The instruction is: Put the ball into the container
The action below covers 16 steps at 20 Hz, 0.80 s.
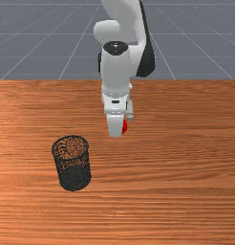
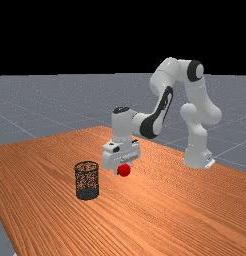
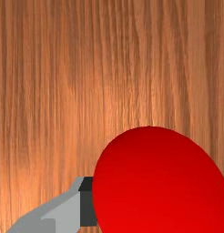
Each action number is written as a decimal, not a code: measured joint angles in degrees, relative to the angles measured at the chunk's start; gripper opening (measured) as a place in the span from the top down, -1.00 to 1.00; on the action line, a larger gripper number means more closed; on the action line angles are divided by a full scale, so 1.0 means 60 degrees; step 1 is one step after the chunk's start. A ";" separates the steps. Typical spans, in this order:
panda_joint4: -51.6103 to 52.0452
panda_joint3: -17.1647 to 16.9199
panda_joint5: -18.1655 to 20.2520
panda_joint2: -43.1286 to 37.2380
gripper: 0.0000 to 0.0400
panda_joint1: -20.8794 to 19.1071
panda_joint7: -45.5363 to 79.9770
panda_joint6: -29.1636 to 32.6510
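Bright red and smooth, the round ball (image 3: 161, 186) sits in the white gripper (image 2: 123, 169), whose fingers appear closed on its two sides, seemingly raised off the orange-brown wooden bench (image 1: 176, 167), apart from the upright black mesh container (image 1: 74, 178). It is probably light, firm and apt to roll; opposite sides at its widest girth give the surest hold.

A wood-grained orange-brown desk (image 1: 157, 201) carries an upright black mesh basket (image 1: 74, 178), with the arm's white base (image 2: 197, 157) well apart from that basket, toward the far view's right.
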 joint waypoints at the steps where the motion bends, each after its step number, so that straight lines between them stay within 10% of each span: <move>1: -0.0095 0.0000 0.0001 -0.0079 -0.39 0.0000 0.0000 0.0088; 16: 0.0335 -0.0284 -0.0274 -0.0421 -0.39 -0.0516 -0.1171 -0.0920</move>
